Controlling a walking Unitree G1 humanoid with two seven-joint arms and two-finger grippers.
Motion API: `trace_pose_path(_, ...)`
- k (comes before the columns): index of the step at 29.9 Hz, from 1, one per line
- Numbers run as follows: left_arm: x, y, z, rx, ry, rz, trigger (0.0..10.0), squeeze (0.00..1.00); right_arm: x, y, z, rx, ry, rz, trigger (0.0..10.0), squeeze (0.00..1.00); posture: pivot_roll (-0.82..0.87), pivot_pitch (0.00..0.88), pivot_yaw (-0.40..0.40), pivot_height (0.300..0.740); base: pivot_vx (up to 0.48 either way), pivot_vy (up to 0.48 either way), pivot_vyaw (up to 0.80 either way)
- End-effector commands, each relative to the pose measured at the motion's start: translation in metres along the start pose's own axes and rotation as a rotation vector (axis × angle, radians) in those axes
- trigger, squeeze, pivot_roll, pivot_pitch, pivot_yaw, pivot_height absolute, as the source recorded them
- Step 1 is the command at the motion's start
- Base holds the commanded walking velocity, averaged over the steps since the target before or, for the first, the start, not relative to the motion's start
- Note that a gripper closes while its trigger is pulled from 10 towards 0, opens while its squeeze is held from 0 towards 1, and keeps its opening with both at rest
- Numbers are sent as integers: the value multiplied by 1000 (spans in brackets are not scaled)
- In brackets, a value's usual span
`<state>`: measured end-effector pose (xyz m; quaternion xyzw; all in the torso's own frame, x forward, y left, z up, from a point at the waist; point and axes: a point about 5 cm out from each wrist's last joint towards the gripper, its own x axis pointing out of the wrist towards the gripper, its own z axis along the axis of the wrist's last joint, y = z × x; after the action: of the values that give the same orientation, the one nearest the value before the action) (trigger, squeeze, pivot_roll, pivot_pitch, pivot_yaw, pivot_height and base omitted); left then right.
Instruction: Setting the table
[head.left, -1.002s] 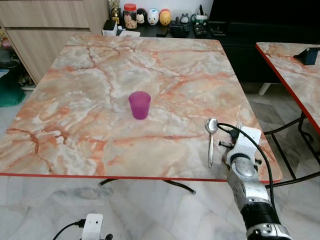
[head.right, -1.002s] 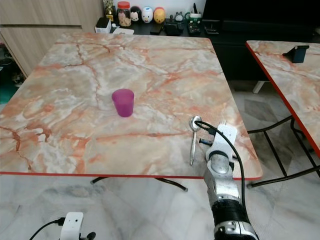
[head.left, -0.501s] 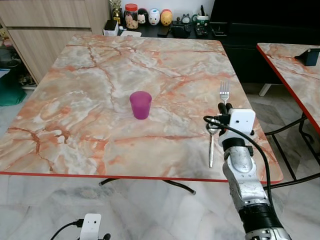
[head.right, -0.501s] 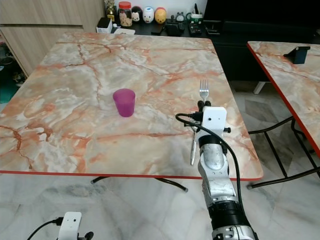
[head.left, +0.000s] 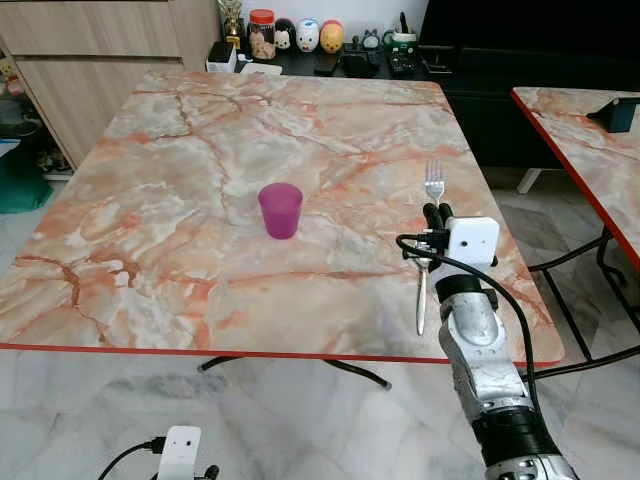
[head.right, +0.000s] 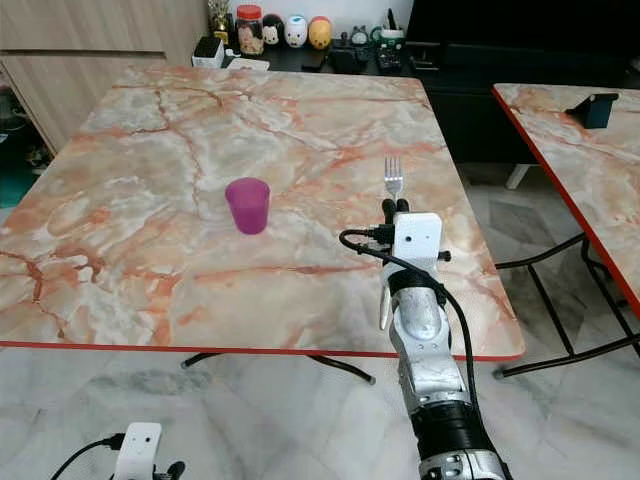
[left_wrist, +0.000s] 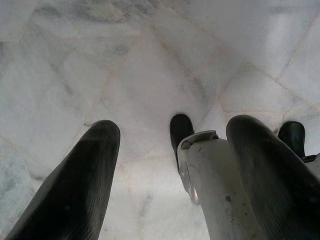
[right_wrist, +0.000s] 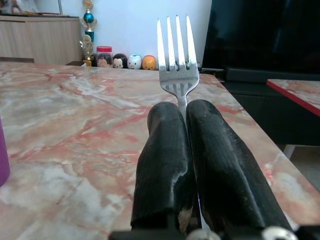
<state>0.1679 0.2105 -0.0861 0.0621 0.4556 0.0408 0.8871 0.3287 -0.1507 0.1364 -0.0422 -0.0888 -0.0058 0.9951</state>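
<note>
The right gripper (right_wrist: 182, 112) has its fingers (right_wrist: 165, 150) clenched on a fork (head.left: 434, 183), held tines forward above the marble counter (head.left: 200, 150), just over the spoon (head.left: 420, 300) lying near the counter's front edge. A purple cup (head.left: 280, 210) stands well apart from the spoon, toward the counter's middle. The risk, as I judge it: lowering here could land the fork on the spoon or knock it off the edge. The left gripper (left_wrist: 170, 165) hangs idle over the floor, fingers apart.

- I see an orange-veined, red-edged marble table (head.left: 200, 200).
- Translucent purple plastic cup (head.left: 280, 210).
- Shiny silver metal fork (right_wrist: 177, 60); black fingers (right_wrist: 165, 165).
- Floor (left_wrist: 125, 75), I think, pale grey marble.
</note>
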Motion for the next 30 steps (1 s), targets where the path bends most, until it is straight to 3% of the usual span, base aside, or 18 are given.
trace_pose_path(1, -2, -2, -8, 18, 24, -6, 10000, 0, 5, 1, 10, -4, -41, 9, 10000, 0, -26, 10, -55, 740, 0, -334, 0)
trace_pose_path(30, -1, -1, -6, 0, 14, 9, 10000, 0, 12, 10, 18, -28, -70, 43, 10000, 0, -26, 44, -52, 740, 0, -338, 0)
